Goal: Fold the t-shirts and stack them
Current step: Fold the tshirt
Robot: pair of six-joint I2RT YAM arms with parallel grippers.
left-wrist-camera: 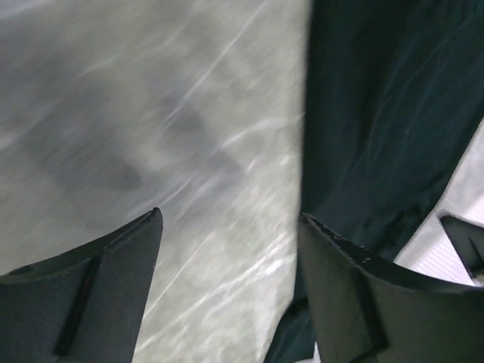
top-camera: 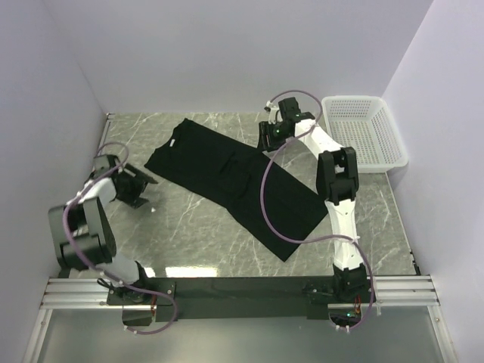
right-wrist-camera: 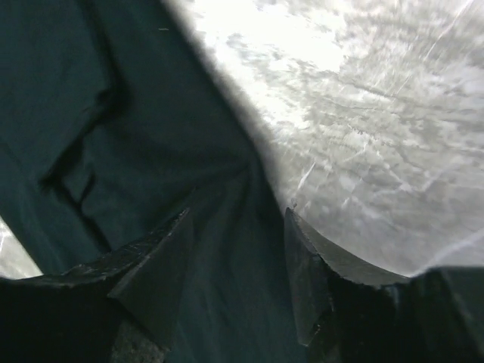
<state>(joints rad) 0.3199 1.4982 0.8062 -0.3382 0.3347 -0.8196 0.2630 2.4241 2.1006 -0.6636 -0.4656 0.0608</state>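
Metal rail [top-camera: 76, 291] with both arm bases along near table edge. Black t-shirt [top-camera: 234, 178] lies spread out, diagonal across middle of grey marble table [top-camera: 181, 242], collar toward far left corner, hem toward near right. Left fingers [top-camera: 145, 184] spread, over bare table just beside shirt. Right fingers [top-camera: 266, 141] spread over shirt's far edge, pinching nothing. White basket [top-camera: 363, 132] at far right corner.

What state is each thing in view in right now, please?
T-shirt: lying flat diagonally on the table, ungripped.
Left fingers: open, above bare table beside the shirt's edge.
Right fingers: open, above the shirt's edge.
Basket: upright, empty.
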